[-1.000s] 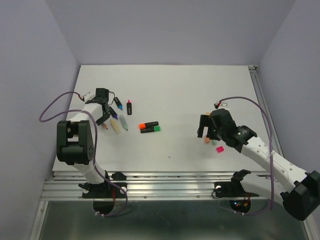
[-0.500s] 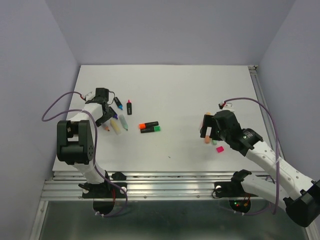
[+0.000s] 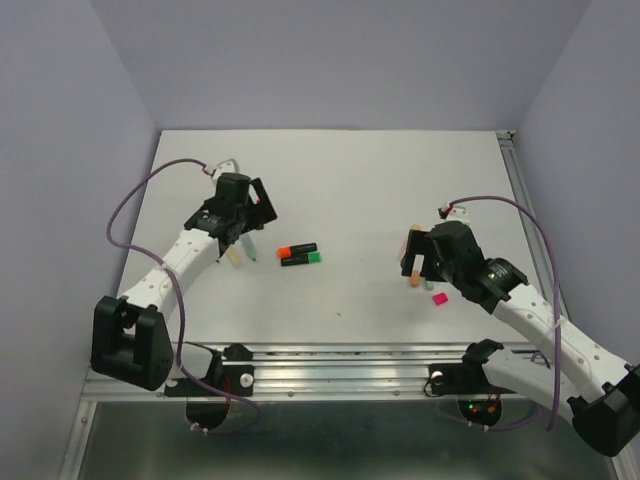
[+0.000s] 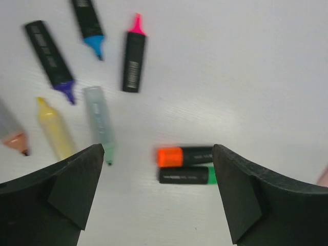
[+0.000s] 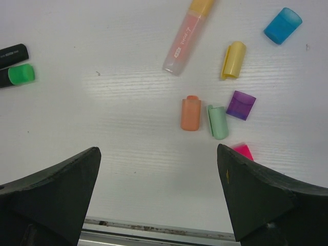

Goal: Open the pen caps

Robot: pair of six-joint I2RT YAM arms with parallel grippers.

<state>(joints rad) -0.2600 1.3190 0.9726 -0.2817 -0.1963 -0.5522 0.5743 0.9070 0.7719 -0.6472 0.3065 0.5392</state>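
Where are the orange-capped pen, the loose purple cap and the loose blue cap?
orange-capped pen (image 4: 185,156), left wrist view, on its black barrel just past the cap.
purple cap (image 5: 241,105), right wrist view, centre of its upper face.
blue cap (image 5: 283,25), right wrist view, middle of the cap.

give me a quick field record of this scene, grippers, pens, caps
left gripper: open, empty, above and to the left of the orange-capped highlighter and green-capped highlighter
right gripper: open, empty, above the peach cap
other caps lying loose: blue cap, yellow cap, purple cap, mint cap, pink cap
uncapped pens: blue-tipped pen, purple-tipped pen, pink-tipped pen, yellow pen, pale green pen
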